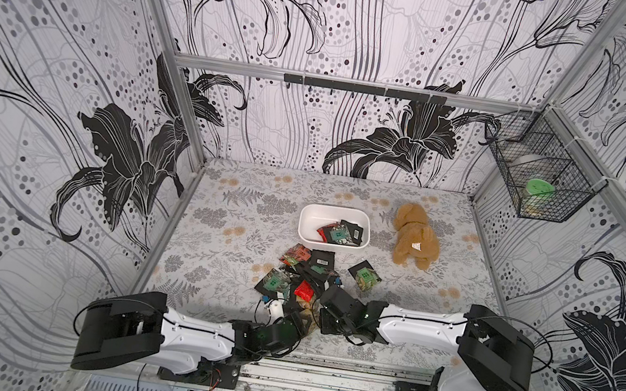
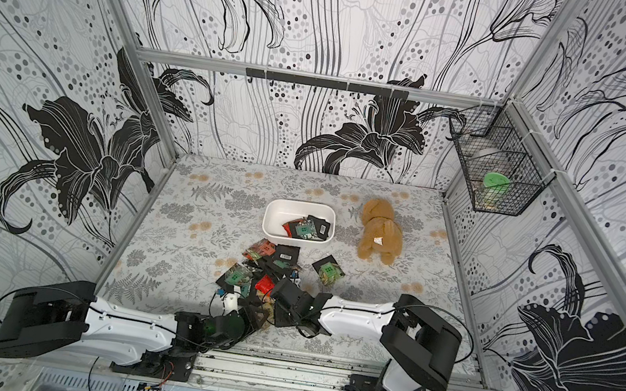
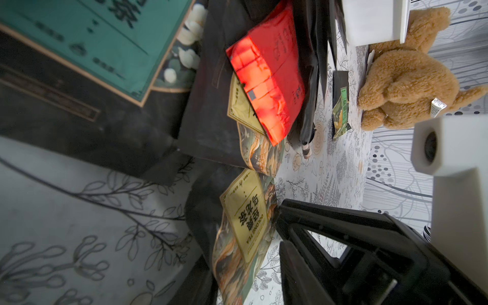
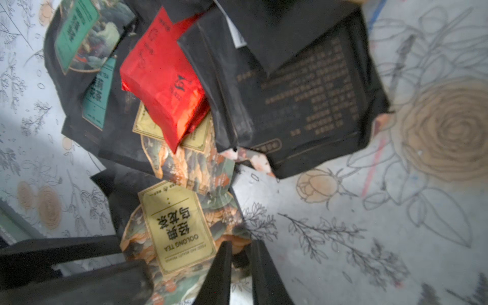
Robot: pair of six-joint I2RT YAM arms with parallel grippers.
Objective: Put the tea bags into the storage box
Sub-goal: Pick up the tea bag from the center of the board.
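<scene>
In both top views, a shallow white plastic storage box (image 1: 314,218) with rounded corners is seen near the middle of the table (image 1: 221,233), which is covered by a matt sheet printed with grey ferns and tan roses. A few flat, square foil tea bags (image 1: 339,234), black with green and red labels, are heaped in the box's right half. Many more are seen outside it, piled loosely on the sheet in front of the box, overlapping and tilted. A crinkled red sachet (image 1: 304,290) lies in the pile's near part, and one green-labelled sachet (image 1: 364,278) is set apart to the pile's right. A tan, fuzzy plush toy (image 1: 416,241) lies just beside the box, on its right. A black wire basket (image 1: 542,182) is hung on the right wall. The left gripper (image 1: 287,315) and the right gripper (image 1: 317,312) are both down at the pile's near edge, close together.

In the left wrist view, the red sachet is shown glossy and creased, resting on a black one. Nearer the camera, a yellow-labelled sachet (image 3: 247,211) printed "OOLONG TEA" is bent into a curve. The left gripper's jaws are partly open.

In the right wrist view, the right gripper's two thin black fingers (image 4: 224,264) are seen narrowly apart, and the crumpled corner of the yellow-labelled sachet is pinched between them. A matt black sachet with gold lettering (image 4: 311,100) overlaps the red sachet.
</scene>
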